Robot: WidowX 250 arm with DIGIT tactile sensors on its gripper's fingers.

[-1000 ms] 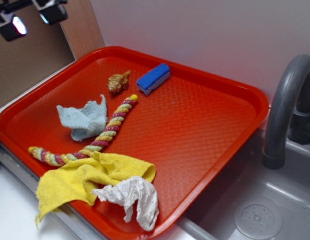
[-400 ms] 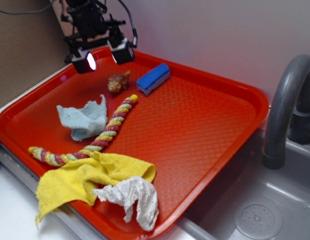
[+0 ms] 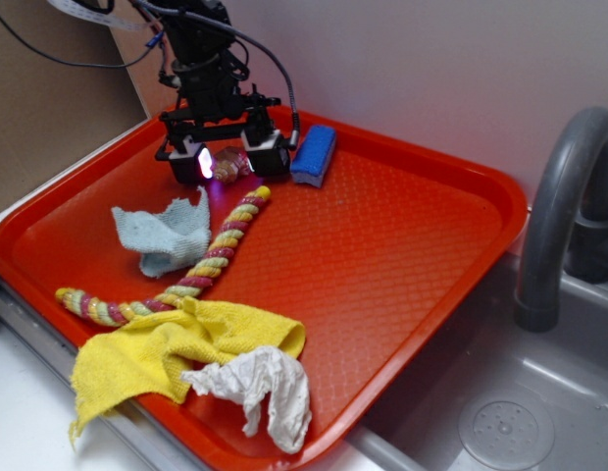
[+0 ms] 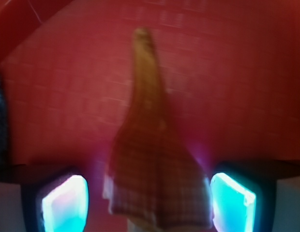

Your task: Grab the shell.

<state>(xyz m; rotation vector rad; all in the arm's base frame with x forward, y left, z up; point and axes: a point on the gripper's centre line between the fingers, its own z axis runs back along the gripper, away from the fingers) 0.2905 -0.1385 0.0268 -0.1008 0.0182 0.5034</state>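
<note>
The tan-brown ridged shell (image 3: 228, 162) lies at the back of the red tray (image 3: 402, 255), next to the blue block (image 3: 313, 155). My gripper (image 3: 231, 160) has come down over it, one glowing finger on each side. In the wrist view the shell (image 4: 155, 164) fills the middle, its pointed tip away from me, with the lit pads (image 4: 65, 203) left and right of it. A gap shows between each pad and the shell, so the gripper (image 4: 149, 205) is open around it.
A twisted yellow-pink rope (image 3: 201, 263) runs from near the shell toward the tray's front left. A light blue cloth (image 3: 165, 234), a yellow cloth (image 3: 177, 348) and a white crumpled cloth (image 3: 260, 388) lie on the tray. A grey sink with faucet (image 3: 559, 216) is at right.
The gripper has descended from above the tray's back left corner to straddle the shell. The blue block has turned, its left end pushed to the right.
</note>
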